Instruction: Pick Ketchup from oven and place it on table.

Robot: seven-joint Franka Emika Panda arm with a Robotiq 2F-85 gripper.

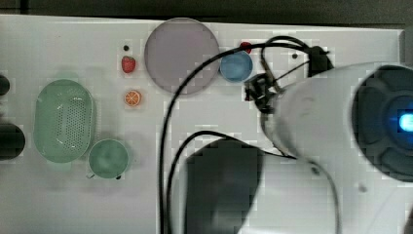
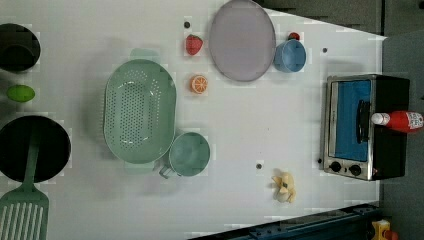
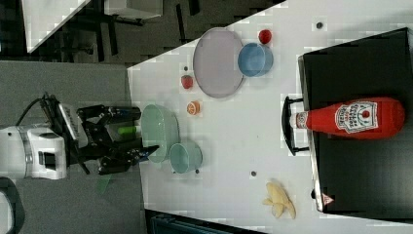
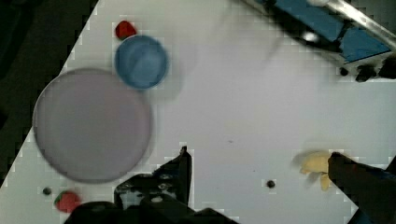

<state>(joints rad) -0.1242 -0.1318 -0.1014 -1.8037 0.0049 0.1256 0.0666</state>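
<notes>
The ketchup (image 3: pixel 355 118) is a slim red squeeze bottle with a white cap and a white-and-dark label. It lies on its side on the flat black top of the oven (image 3: pixel 360 161), not inside it. In the right view its cap points toward nine o'clock and pokes just past the front edge, above the curved handle (image 3: pixel 288 126). In the left view the ketchup (image 2: pixel 402 121) crosses the oven's (image 2: pixel 364 127) top the same way, over the bluish glass door, with the black knobs low on the silver frame.

The table (image 2: pixel 240 130) is a big white top with a few small dark holes. On it sit a pale green colander (image 2: pixel 140 111), a green mug (image 2: pixel 189 154) touching the colander's rim, a grey-lilac plate (image 2: pixel 242 40), a blue cup (image 2: pixel 290 55) just beside the plate, a strawberry (image 2: pixel 194 44), an orange half (image 2: pixel 199 84) and a yellowish peeled banana (image 2: pixel 284 188) near the oven's knob end. Beyond the table the floor looks dark grey.

The gripper (image 3: pixel 131 134) hangs off the table's edge in the right view, at about nine o'clock from the bottle, with the colander and mug between them; the two are well apart. Its fingers stand spread wide and hold nothing. In the wrist view one dark fingertip (image 4: pixel 184 163) shows over the bare tabletop, and I think the dark shape near the banana is the other one.
</notes>
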